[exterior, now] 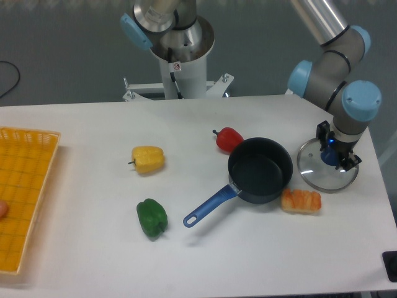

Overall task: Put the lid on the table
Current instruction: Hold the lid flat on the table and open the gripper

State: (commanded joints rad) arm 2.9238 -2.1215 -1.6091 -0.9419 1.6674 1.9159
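Camera: clear lid [327,176] (blue knob)

The arm [329,68] is silver-grey metal tubing with fat rounded joints wearing pale blue caps. Its base [180,49] is a white column with a small red-and-white sticker and a black cable down the front. The gripper [335,154] is small, black, with a blue light.

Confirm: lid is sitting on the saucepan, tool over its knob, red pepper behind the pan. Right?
Not quite. The lid is not on the saucepan; it is over the table to the pan's right, and the pan is open. The camera view shows this. The rest holds: the tool is over the lid's knob, and the red pepper is behind the pan.
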